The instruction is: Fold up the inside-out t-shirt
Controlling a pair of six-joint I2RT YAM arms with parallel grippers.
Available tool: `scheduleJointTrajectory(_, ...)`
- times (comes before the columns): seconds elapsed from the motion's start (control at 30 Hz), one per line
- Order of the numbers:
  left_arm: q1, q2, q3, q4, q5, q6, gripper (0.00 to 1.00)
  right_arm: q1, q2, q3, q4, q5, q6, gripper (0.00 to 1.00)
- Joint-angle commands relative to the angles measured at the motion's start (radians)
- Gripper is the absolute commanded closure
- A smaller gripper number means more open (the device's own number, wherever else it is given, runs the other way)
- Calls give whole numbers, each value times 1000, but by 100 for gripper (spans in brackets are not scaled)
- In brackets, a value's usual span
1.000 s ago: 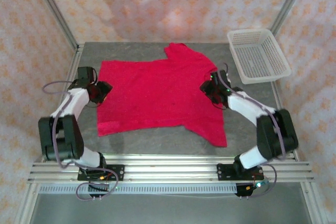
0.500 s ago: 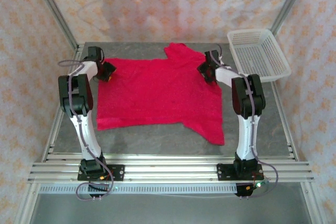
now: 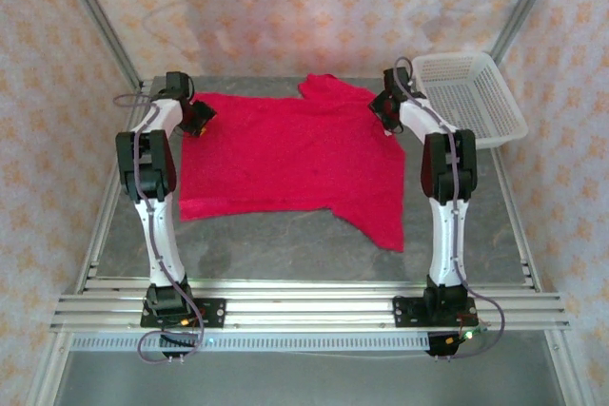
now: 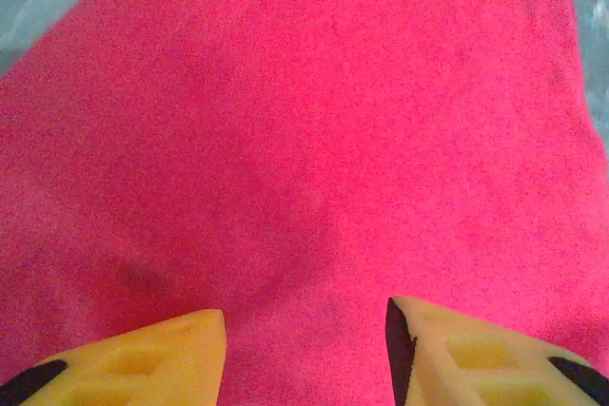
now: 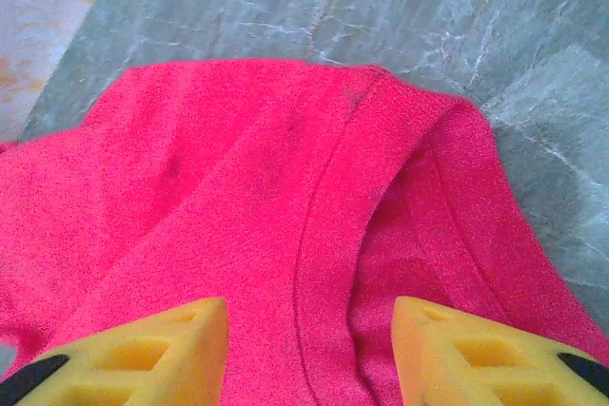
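Folding progress: hardly begun, by my reading. The bright red soft cloth short-sleeved t-shirt (image 3: 295,154) lies spread flat on the grey stone-patterned desk (image 3: 285,249) with no fold visible, so every fold is left to do.
Left gripper (image 3: 198,119): at the shirt's far left corner. Its yellow jaws stand apart over plain red cloth with nothing pinched between them (the wrist view shows the cloth running unbroken past the gap).
T-shirt position: middle of the desk, between the two arms. One sleeve pokes out at the far edge and the other trails off at the near right.
Right gripper (image 3: 384,111): at the shirt's far right corner. Its jaws are likewise apart and hold nothing, poised over a rumpled edge with a stitched seam, bare desk just beyond it.
Likely next: each pair of jaws leaving its corner, open, and moving back toward the near side of the shirt (a guess from the pose).
White plastic mesh basket (image 3: 466,102): far right corner of the desk, near the right arm and apart from the shirt. Nothing lies in it.
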Motion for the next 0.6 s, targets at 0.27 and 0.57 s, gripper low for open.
scheduleJointTrajectory(0.27,-259,-643,-550,15,-105,95,56,207,-726,-592,-132,97,-211,55)
scheduleJointTrajectory(0.57,-463,-850,-939,175,-86,44,59,555,-960,-950,-256,230,-160,73)
